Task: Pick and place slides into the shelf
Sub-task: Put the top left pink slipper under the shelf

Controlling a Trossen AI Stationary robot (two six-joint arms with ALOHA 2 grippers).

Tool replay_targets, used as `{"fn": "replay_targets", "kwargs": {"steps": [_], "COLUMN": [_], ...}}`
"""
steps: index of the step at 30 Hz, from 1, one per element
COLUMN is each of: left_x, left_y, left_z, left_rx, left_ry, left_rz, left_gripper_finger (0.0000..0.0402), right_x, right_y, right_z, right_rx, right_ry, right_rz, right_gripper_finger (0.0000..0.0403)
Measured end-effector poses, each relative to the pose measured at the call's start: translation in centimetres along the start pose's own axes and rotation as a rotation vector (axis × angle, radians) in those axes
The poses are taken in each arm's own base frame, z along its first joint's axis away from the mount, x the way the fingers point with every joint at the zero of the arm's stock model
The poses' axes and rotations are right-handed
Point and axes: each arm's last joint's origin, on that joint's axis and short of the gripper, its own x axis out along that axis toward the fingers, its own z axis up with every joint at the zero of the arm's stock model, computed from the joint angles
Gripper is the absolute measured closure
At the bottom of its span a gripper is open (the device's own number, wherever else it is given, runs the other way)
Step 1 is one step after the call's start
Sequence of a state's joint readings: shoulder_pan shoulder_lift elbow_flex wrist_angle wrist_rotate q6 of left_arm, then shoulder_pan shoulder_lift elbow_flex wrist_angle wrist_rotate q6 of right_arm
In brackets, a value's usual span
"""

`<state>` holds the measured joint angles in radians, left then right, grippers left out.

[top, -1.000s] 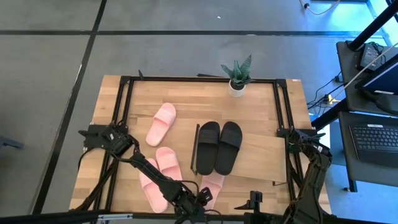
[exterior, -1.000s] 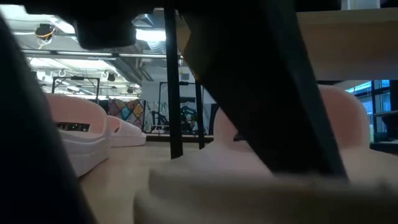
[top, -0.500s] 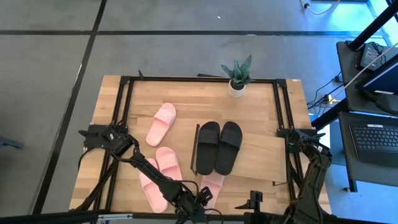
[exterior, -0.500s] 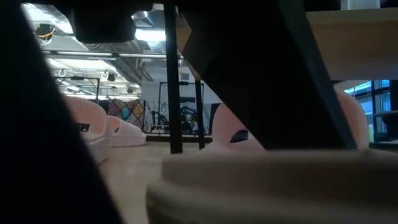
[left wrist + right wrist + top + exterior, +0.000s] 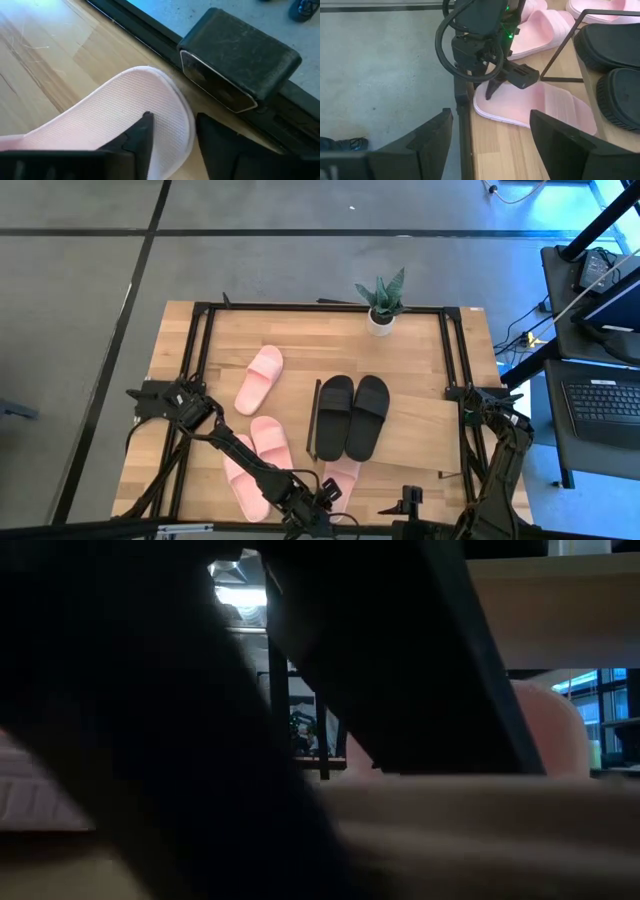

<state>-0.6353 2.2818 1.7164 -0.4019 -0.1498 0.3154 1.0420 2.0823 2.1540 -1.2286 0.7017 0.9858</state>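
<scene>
A pale pink slide (image 5: 341, 477) lies flat on the table at its near edge, heel end toward that edge. My left gripper (image 5: 173, 117) stands open astride that heel end (image 5: 492, 100). Another pink pair (image 5: 256, 462) lies to its left, and a single pink slide (image 5: 258, 378) lies farther back. A black pair (image 5: 352, 416) rests on the shelf's (image 5: 420, 430) top board. My right gripper (image 5: 491, 114) hangs wide open and holds nothing, above the near edge to the right of the left gripper. My left gripper comes down slanting toward the table's near edge. One fingertip (image 5: 146, 119) rests on the slide's footbed just inside the heel rim (image 5: 175, 107). The other finger (image 5: 210, 135) stands outside that rim; whether it touches I cannot tell. The slide lies flat on the table.
A black camera box (image 5: 240, 75) sits on the table's frame right beyond the slide's heel. A potted plant (image 5: 380, 305) stands at the far edge. Black frame bars (image 5: 195, 380) run along the table's sides. Bare wood shows between the slides on the left.
My left gripper has rolled a little about its own pointing line while keeping its place over the pink slide's heel end. In the low view its dark bulk now covers the left of the picture.
</scene>
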Motion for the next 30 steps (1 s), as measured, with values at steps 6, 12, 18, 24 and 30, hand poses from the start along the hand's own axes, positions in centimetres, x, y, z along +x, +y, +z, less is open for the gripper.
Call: {"fn": "replay_targets", "kwargs": {"steps": [6,12,18,24,30], "left_x": [0.0,0.0,0.2,0.4,0.1], "left_y": [0.0,0.4,2.1,3.9,4.8], "left_z": [0.0,-0.1,-0.8,-1.8,-3.0], "left_rx": [-0.002,-0.082,-0.190,-0.219,-0.217], "left_ry": [-0.002,-0.001,0.036,0.075,0.171], "left_rz": [0.001,0.005,0.069,0.092,0.096], "left_gripper_finger": [0.0329,0.0370,0.0383,0.0382,0.0382], "right_x": [0.0,0.0,0.0,0.0,0.0], "right_y": [-0.1,-0.1,-0.1,-0.1,-0.1], "right_z": [-0.1,-0.1,-0.1,-0.1,-0.2], "right_rx": [-0.006,-0.009,-0.011,-0.012,-0.010], "right_ry": [0.004,0.006,0.008,0.013,0.030], "right_rz": [-0.006,-0.009,-0.012,-0.009,0.001], "right_gripper_finger": [0.0137,0.0137,0.0137,0.0137,0.0137]}}
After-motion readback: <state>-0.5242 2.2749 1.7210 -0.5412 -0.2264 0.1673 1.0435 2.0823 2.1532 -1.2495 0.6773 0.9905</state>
